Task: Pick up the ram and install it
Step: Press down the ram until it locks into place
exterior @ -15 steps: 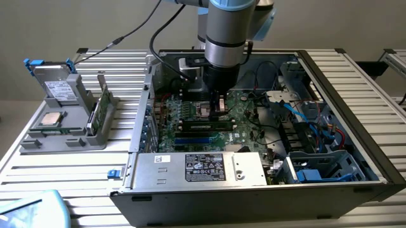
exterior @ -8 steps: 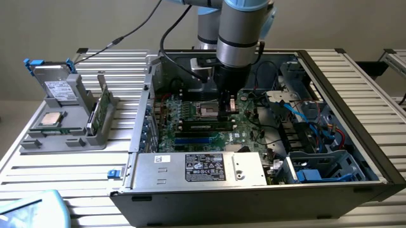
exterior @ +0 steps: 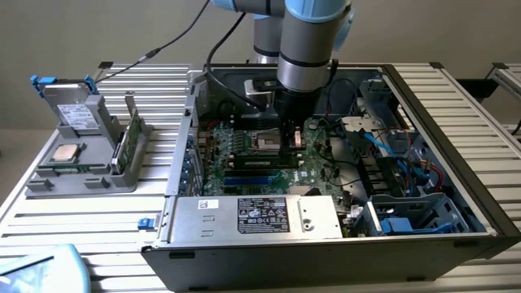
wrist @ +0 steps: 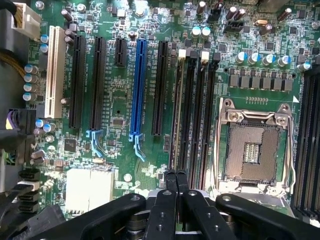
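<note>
The ram [exterior: 121, 148], a thin green stick, stands on edge in a memory slot on the motherboard, inside the computer case. My gripper [exterior: 287, 146] hangs inside the open case [exterior: 326, 244], low over the green motherboard [exterior: 244, 174], right at the end of the ram. In the wrist view the gripper [wrist: 176, 181] is shut, its black fingertips [wrist: 171, 184] pressed together with nothing visible between them. They sit just over the end of the long black memory slots [wrist: 192, 110], beside the empty processor socket [wrist: 252, 150].
A grey holder on the table outside the case carries a square silver processor [exterior: 65, 152] and a drive in a blue-clipped frame [exterior: 73, 110]. Inside the case are a power supply [exterior: 260, 217], bundles of blue and red cables [exterior: 407, 165] and a drive cage [exterior: 415, 217]. Expansion slots [wrist: 138, 85] line the board.
</note>
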`<state>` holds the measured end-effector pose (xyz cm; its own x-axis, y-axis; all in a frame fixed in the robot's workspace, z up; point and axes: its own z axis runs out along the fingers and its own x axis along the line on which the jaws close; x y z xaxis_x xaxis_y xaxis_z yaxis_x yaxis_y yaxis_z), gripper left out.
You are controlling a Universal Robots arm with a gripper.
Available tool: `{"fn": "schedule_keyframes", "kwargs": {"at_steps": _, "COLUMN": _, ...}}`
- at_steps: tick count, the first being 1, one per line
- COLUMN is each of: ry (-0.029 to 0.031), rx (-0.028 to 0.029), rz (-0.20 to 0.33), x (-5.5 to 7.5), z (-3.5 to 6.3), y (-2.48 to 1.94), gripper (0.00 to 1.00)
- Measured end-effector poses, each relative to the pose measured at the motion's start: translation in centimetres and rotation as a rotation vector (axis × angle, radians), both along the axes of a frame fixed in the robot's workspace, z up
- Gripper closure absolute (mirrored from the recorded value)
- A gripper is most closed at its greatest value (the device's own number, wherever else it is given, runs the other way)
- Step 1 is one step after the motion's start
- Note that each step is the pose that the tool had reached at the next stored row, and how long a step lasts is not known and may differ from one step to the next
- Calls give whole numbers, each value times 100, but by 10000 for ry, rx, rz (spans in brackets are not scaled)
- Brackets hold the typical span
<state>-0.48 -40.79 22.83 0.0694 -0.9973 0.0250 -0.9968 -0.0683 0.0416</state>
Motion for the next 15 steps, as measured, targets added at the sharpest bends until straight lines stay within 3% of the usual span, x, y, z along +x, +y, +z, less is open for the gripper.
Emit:
{"fn": "schedule_keyframes", "kwargs": {"at_steps": 6, "ry": -2, "rx": 9, "rz": -1, "x": 0, "z": -31, "y": 1, "gripper": 90}}
{"fn": "schedule_keyframes", "kwargs": {"at_steps": 8, "ry": -12, "rx": 30, "rz": -1, "x": 1, "z": -10, "y": 4, "gripper": 90}}
{"fn": "schedule_keyframes", "kwargs": {"at_steps": 12, "ry": -2, "rx": 10, "rz": -1, "x": -20, "z": 86, "y": 1, "gripper": 90}}
{"fn": "schedule_keyframes", "kwargs": {"at_steps": 15, "ry": -4, "rx": 11, "rz": 0, "x": -68, "z": 93, "y": 2, "gripper": 90}}
